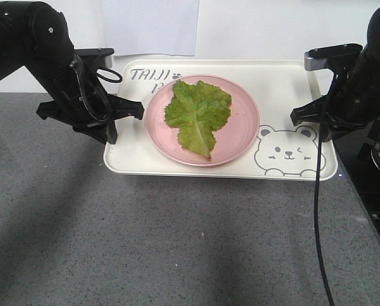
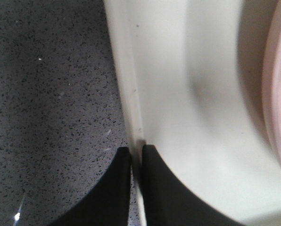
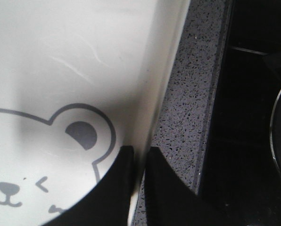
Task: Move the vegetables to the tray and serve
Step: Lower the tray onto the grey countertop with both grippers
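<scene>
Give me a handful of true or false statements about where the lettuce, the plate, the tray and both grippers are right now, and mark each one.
1. The lettuce leaf lies on the pink plate. True.
2. The pink plate sits on the grey counter beside the tray. False: it sits on the tray.
3. The left gripper is closed on the tray's rim. True.
4. The right gripper hangs open above the lettuce. False: it is clamped on the tray's edge near the bear drawing.
5. The bear drawing is covered by the plate. False: it shows beside the plate.
</scene>
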